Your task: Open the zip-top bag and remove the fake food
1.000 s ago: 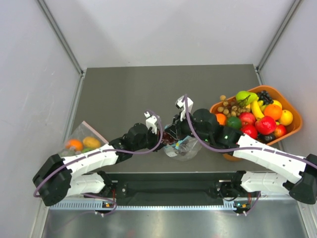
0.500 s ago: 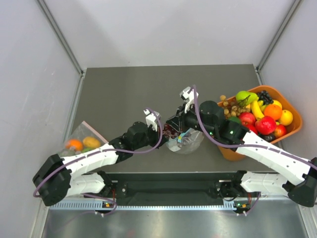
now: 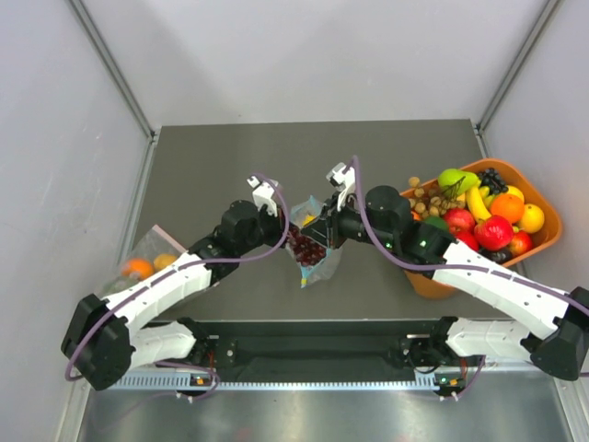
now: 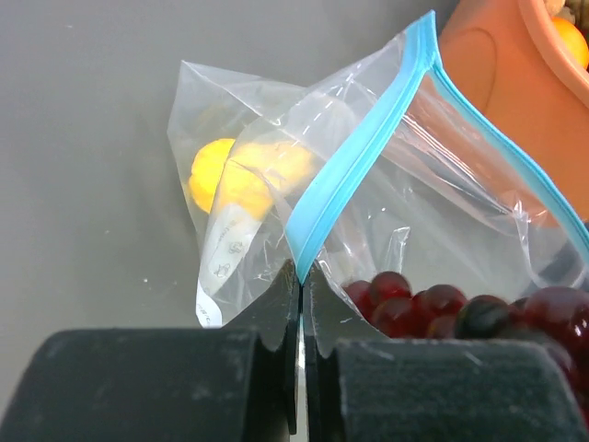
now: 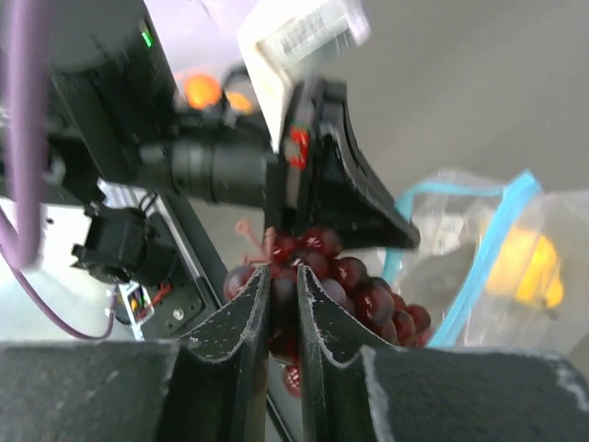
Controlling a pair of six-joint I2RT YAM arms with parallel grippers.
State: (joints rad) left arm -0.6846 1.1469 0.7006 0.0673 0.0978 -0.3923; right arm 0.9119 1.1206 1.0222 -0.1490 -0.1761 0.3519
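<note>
The left gripper [image 4: 301, 276] is pinched tight on the bag [image 4: 267, 147] at its blue strip [image 4: 361, 152] — the right gripper [image 5: 282, 290] is clamped narrowly on the grapes [image 5: 354, 281].

The left arm [image 3: 166, 285] and right arm [image 3: 488, 276] both reach inward toward each other, grippers nearly meeting. The left gripper [image 4: 300, 276] is pinched tight on the zip-top bag [image 4: 368, 157] edge. The right gripper [image 5: 283, 281] clamps the grape bunch [image 5: 354, 281].

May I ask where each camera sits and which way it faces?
Top external: above, behind, looking down at the grey table; left arm, right arm show.
Left wrist: looks over shut jaws pinching the clear plastic teal-strip zip-top bag.
Right wrist: faces the left arm over jaws gripping the dark purple grape bunch.
Shared: bag, grape bunch.
</note>
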